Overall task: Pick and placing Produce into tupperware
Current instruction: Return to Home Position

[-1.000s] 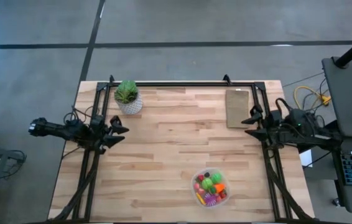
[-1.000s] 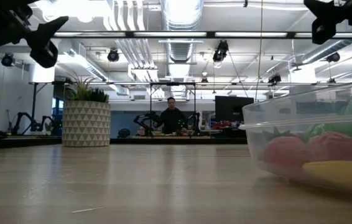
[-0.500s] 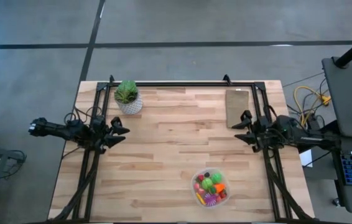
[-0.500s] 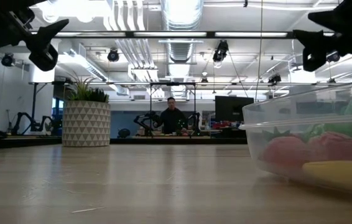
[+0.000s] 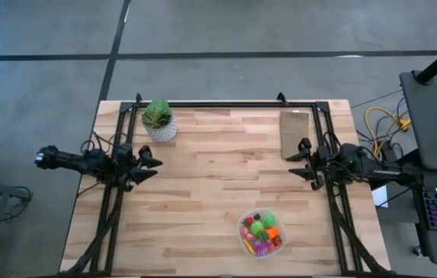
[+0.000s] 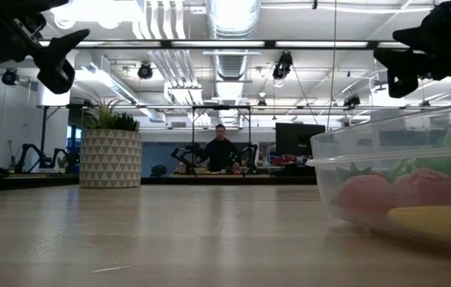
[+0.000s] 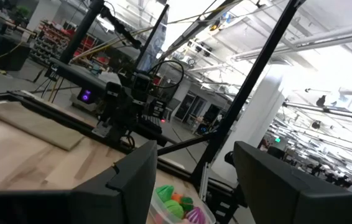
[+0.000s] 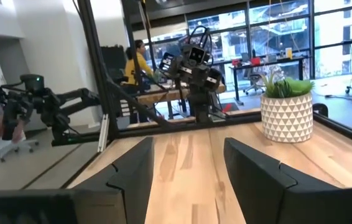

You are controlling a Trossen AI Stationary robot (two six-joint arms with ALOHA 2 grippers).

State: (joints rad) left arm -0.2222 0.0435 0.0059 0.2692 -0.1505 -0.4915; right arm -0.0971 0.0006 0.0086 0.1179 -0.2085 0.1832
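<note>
Inside tupperware [image 5: 241, 229]: all visible produce [image 5: 261, 232]; none seen outside it. Left gripper [image 5: 154, 164], right gripper [image 5: 293, 160]: well apart from tupperware, jaws spread, empty. Loading judged complete.

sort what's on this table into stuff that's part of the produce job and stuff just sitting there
Job:
- produce, piled in the clear tupperware
- left hand and right hand, both open and empty, at opposite side edges of the table

Lying about:
- potted plant
- tan board
</note>
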